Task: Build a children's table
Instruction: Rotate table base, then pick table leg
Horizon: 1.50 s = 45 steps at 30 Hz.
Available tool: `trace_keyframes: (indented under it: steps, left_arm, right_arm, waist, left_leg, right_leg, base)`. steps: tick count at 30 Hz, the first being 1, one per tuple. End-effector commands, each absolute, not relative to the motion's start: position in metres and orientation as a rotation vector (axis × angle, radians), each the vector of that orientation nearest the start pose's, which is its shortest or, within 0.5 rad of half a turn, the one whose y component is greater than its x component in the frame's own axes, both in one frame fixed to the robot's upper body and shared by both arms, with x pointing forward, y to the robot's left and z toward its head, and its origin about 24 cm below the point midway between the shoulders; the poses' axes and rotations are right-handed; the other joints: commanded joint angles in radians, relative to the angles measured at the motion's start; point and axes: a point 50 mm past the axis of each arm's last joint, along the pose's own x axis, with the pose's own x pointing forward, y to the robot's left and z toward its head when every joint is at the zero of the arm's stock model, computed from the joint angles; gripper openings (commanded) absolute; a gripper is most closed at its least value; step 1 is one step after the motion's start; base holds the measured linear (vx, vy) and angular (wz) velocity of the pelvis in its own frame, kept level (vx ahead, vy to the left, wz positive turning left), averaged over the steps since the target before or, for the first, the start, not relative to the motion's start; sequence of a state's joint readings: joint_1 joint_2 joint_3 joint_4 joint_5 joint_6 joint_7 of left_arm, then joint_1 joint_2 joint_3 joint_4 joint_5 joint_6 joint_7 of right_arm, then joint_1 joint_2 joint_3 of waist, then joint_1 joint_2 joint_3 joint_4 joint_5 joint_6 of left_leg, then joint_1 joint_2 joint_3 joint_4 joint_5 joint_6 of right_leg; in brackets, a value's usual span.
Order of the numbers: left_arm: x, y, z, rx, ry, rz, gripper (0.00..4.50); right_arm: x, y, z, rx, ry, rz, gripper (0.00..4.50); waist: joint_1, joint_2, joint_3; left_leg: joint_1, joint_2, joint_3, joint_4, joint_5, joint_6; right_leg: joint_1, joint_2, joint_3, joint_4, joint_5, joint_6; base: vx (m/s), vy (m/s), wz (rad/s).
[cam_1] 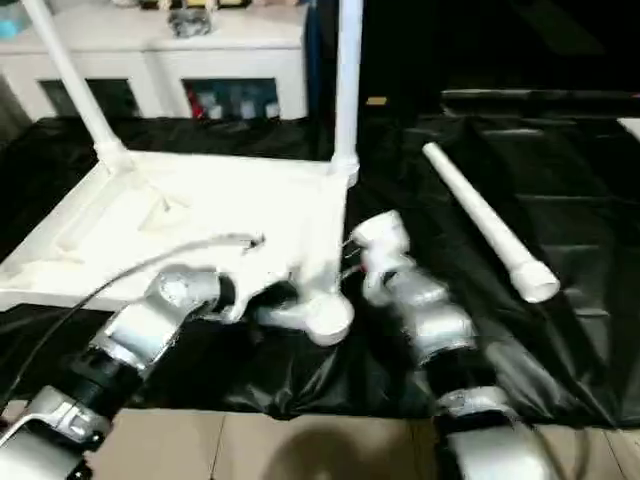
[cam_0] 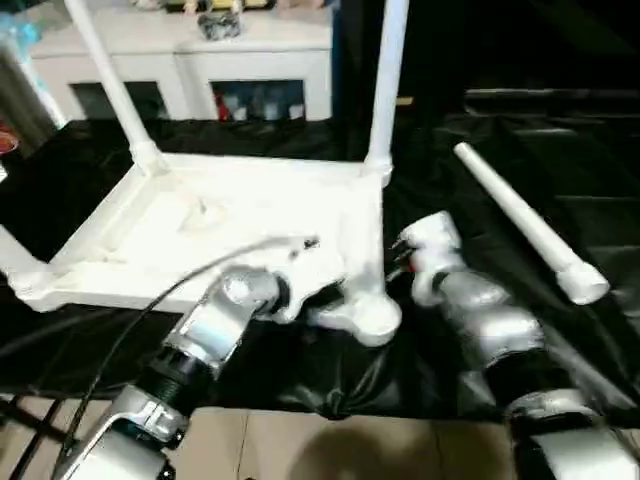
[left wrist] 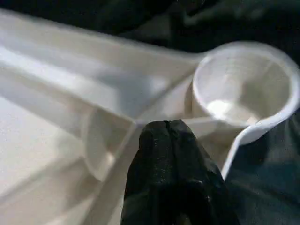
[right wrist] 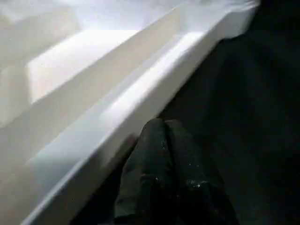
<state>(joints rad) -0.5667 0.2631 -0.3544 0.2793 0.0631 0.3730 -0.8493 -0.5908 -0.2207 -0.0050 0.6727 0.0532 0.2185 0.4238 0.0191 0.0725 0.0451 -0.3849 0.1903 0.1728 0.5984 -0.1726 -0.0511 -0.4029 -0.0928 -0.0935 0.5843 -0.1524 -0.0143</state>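
Legs-wise we're about three-quarters there: three legs (cam_0: 388, 75) stand in the far and near-left sockets of the upside-down tabletop (cam_0: 215, 225) mid-counter (cam_0: 560, 170), one leg (cam_0: 525, 222) lies loose at 3 o'clock, near-right socket (cam_0: 375, 318) empty, left gripper (left wrist: 165, 127) and right gripper (right wrist: 161, 125) both closed on nothing.

A black-draped tabletop (cam_0: 560, 180) carries the upturned white children's table (cam_0: 250, 225) and, well apart, one loose white leg (cam_0: 525, 222).

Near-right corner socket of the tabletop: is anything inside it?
The socket looks empty: bare white wall and floor, no leg seated. The left pincer, shut, sits beside it and hides part of the tabletop ribs.
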Motion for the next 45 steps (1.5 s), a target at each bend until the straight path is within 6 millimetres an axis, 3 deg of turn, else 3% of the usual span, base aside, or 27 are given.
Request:
trace_keyframes:
  steps: [1,5,7,8,10,12,15,17,20,21,22,23,24,27,31,32,39,45]
  left_arm:
    - [0.317,0.088,0.092,0.383,0.308,-1.062,0.47]
    - [0.314,0.100,0.103,0.344,0.297,-1.029,0.85]
    - [0.314,0.103,0.107,0.327,0.281,-1.015,0.94]
    - [0.314,0.104,0.109,0.318,0.274,-1.009,1.20]
    - [0.313,0.106,0.116,0.276,0.248,-0.991,1.29]
    - [0.313,0.107,0.120,0.234,0.225,-0.948,1.31]
    - [0.313,0.108,0.121,0.219,0.215,-0.900,1.70]
    - [0.313,0.108,0.119,0.212,0.213,-0.875,1.72]
    - [0.308,0.106,0.116,0.186,0.205,-0.869,2.00]
    - [0.306,0.105,0.117,0.181,0.196,-0.879,2.12]
    - [0.305,0.104,0.118,0.178,0.187,-0.889,2.20]
    - [0.305,0.104,0.118,0.178,0.187,-0.889,2.20]
    - [0.299,0.100,0.122,0.151,0.153,-0.945,2.30]
    - [0.292,0.096,0.125,0.133,0.137,-1.006,2.56]
    - [0.287,0.095,0.125,0.153,0.146,-1.020,2.93]
    - [0.284,0.095,0.125,0.145,0.151,-1.024,2.99]
    - [0.278,0.101,0.122,0.166,0.169,-1.017,3.45]
    - [0.270,0.108,0.118,0.187,0.191,-0.995,4.20]
  right_arm:
    - [0.356,-0.171,0.060,-0.098,0.303,0.394,0.42]
    - [0.361,-0.191,0.071,-0.133,0.304,0.350,0.80]
    - [0.363,-0.199,0.074,-0.149,0.310,0.325,0.90]
    - [0.364,-0.202,0.076,-0.155,0.312,0.313,1.15]
    - [0.368,-0.215,0.082,-0.168,0.318,0.262,1.22]
    - [0.372,-0.228,0.088,-0.174,0.323,0.212,1.30]
    - [0.375,-0.240,0.095,-0.187,0.325,0.176,1.64]
    - [0.377,-0.247,0.098,-0.190,0.329,0.150,1.73]
    - [0.378,-0.264,0.103,-0.201,0.356,0.087,1.99]
    - [0.378,-0.267,0.104,-0.204,0.362,0.075,2.09]
    - [0.378,-0.269,0.104,-0.201,0.368,0.069,2.21]
    - [0.378,-0.269,0.104,-0.201,0.368,0.069,2.21]
    - [0.377,-0.276,0.104,-0.207,0.391,0.047,2.31]
    - [0.375,-0.285,0.104,-0.208,0.418,0.020,2.53]
    - [0.374,-0.293,0.103,-0.210,0.448,-0.014,2.93]
    - [0.372,-0.297,0.102,-0.215,0.467,-0.036,2.99]
    - [0.369,-0.312,0.107,-0.234,0.456,-0.123,3.48]
    - [0.363,-0.319,0.100,-0.233,0.497,-0.132,4.16]
  waist:
    - [0.004,-0.005,-0.077]
    - [0.006,-0.010,-0.074]
    - [0.003,-0.015,-0.070]
    - [0.003,-0.015,-0.067]
    - [0.001,-0.018,-0.066]
    - [-0.001,-0.016,-0.065]
    - [0.004,-0.020,-0.067]
    - [0.006,-0.025,-0.070]
    - [0.008,-0.017,-0.071]
    - [0.007,-0.018,-0.072]
    - [0.008,-0.013,-0.073]
    - [0.007,-0.017,-0.071]
    - [0.008,-0.007,-0.071]
    - [0.008,-0.020,-0.069]
    - [0.006,-0.018,-0.067]
    - [0.006,-0.023,-0.068]
    - [0.010,-0.025,-0.068]
    - [0.012,-0.025,-0.065]
  left_leg:
    - [0.013,0.029,-0.008,-0.064,-0.196,0.062]
    - [0.012,0.027,-0.004,-0.061,-0.177,0.081]
    - [0.014,0.025,-0.003,-0.062,-0.216,0.068]
    - [0.016,0.026,-0.003,-0.063,-0.234,0.060]
    - [0.016,0.026,-0.003,-0.064,-0.250,0.050]
    - [0.017,0.026,-0.004,-0.062,-0.260,0.043]
    - [0.016,0.023,-0.001,-0.059,-0.249,0.051]
    - [0.013,0.022,0.000,-0.055,-0.224,0.063]
    - [0.011,0.021,0.000,-0.053,-0.204,0.073]
    - [0.010,0.022,0.000,-0.053,-0.198,0.075]
    - [0.009,0.021,-0.001,-0.052,-0.199,0.076]
    - [0.009,0.021,0.001,-0.052,-0.206,0.081]
    - [0.010,0.021,-0.001,-0.052,-0.213,0.079]
    - [0.010,0.022,0.000,-0.053,-0.245,0.073]
    - [0.009,0.022,-0.001,-0.053,-0.258,0.071]
    - [0.009,0.023,-0.001,-0.052,-0.252,0.070]
    - [0.009,0.022,0.000,-0.051,-0.242,0.073]
    - [0.008,0.022,0.000,-0.051,-0.263,0.069]
  right_leg:
    - [0.057,-0.048,0.040,-0.052,-0.146,-0.244]
    - [0.058,-0.046,0.038,-0.053,-0.169,-0.248]
    - [0.056,-0.045,0.036,-0.061,-0.252,-0.228]
    - [0.053,-0.046,0.037,-0.065,-0.290,-0.217]
    - [0.050,-0.044,0.036,-0.069,-0.320,-0.207]
    - [0.049,-0.043,0.035,-0.069,-0.321,-0.211]
    - [0.049,-0.041,0.035,-0.068,-0.317,-0.200]
    - [0.050,-0.043,0.035,-0.066,-0.296,-0.206]
    - [0.052,-0.041,0.033,-0.064,-0.266,-0.213]
    - [0.052,-0.040,0.033,-0.064,-0.255,-0.220]
    - [0.054,-0.041,0.032,-0.061,-0.250,-0.224]
    - [0.052,-0.038,0.031,-0.064,-0.251,-0.222]
    - [0.052,-0.040,0.030,-0.063,-0.256,-0.223]
    - [0.052,-0.040,0.029,-0.066,-0.287,-0.228]
    - [0.051,-0.039,0.028,-0.066,-0.317,-0.217]
    - [0.051,-0.040,0.028,-0.065,-0.313,-0.217]
    - [0.049,-0.040,0.028,-0.063,-0.313,-0.214]
    - [0.047,-0.039,0.026,-0.064,-0.334,-0.208]
  base:
    - [0.000,0.000,0.00]
    - [0.000,0.000,0.00]
    - [0.000,0.000,0.00]
    - [0.000,0.000,0.00]
    - [0.000,0.000,0.00]
    - [0.000,0.000,0.00]
    - [0.000,0.000,0.00]
    - [0.000,0.000,0.00]
    - [0.000,0.000,0.00]
    - [0.000,0.000,0.00]
    - [0.000,0.000,0.00]
    - [0.000,0.000,0.00]
    - [0.000,0.000,0.00]
    - [0.000,0.000,0.00]
    - [0.000,0.000,0.00]
    - [0.000,0.000,0.00]
    - [0.000,0.000,0.00]
    - [0.000,0.000,0.00]
